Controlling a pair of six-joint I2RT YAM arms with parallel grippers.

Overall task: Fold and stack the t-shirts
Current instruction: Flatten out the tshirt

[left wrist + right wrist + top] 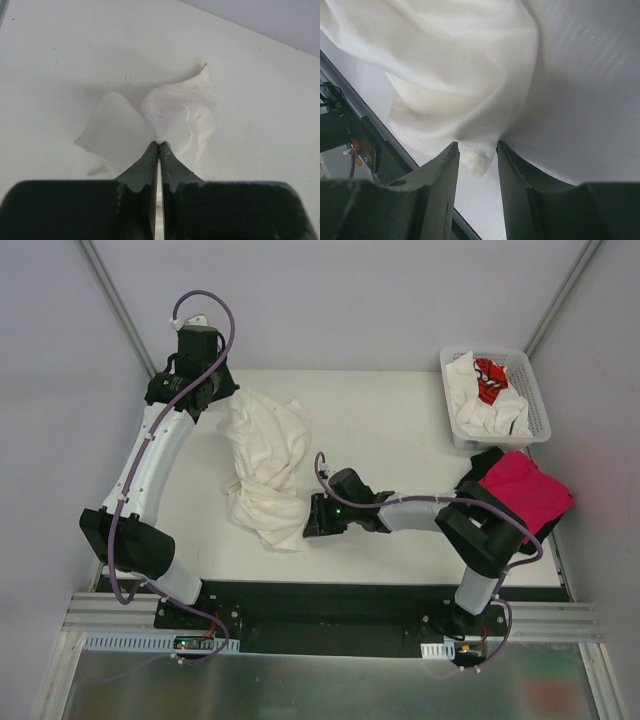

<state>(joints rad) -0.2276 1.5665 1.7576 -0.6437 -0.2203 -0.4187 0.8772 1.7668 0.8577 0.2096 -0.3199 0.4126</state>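
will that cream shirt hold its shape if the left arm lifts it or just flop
Probably flop: the cream t-shirt lies bunched in loose folds, so it should hang limp. It looks light; the small pinch in the left gripper seems enough to carry it. Its other end would likely drag, since the right gripper stands open.

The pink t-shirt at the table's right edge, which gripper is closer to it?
Right. The right gripper is at the near end of the cream t-shirt, left of the pink t-shirt. The left gripper pinches that shirt's far end, farther left still.
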